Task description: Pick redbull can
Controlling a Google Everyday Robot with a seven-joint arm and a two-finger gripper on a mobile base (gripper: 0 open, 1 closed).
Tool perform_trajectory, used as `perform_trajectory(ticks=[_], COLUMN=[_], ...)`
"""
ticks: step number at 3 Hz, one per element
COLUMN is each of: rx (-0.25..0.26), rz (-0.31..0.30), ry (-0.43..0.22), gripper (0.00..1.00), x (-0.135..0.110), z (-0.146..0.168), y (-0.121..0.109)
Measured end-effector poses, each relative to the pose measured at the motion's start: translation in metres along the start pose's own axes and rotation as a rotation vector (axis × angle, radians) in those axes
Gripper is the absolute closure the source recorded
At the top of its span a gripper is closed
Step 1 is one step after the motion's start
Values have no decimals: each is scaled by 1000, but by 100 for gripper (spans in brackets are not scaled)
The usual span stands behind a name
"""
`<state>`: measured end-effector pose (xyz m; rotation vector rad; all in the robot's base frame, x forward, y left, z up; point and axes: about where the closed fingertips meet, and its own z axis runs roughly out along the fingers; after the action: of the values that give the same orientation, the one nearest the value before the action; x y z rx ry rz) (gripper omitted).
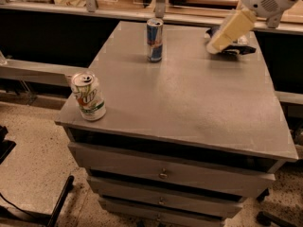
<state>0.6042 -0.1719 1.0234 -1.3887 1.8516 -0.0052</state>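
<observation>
Tipping risk: the redbull can [154,40] is slim and tall and stands upright near the back edge of the top, left of centre. A sideways brush on approach would likely knock it over.
Gripper: the gripper [223,36] hangs over the back right of the top, well apart from the can. I cannot tell whether it is open or closed, and nothing shows in its hold.
Snag risk: a dark bag [242,49] lies just behind the gripper, and a low sweep might drag it.
Wrong-target risk: a white-and-green soda can [88,96] stands at the front left corner.
Surface: the grey cabinet top [189,108] is flat, smooth and probably slippery, with 3 drawers [163,174] below it.
Room: speckled floor [33,164], with a ledge and metal posts behind.
</observation>
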Motion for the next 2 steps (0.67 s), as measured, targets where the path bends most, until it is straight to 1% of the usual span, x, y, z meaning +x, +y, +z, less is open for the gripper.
perform_trajectory(ticks=[1, 2], rx=[3, 11], rz=[41, 137], ry=[-199, -305], gripper=[0, 0], x=[-39, -60], z=[38, 79], y=[-34, -56])
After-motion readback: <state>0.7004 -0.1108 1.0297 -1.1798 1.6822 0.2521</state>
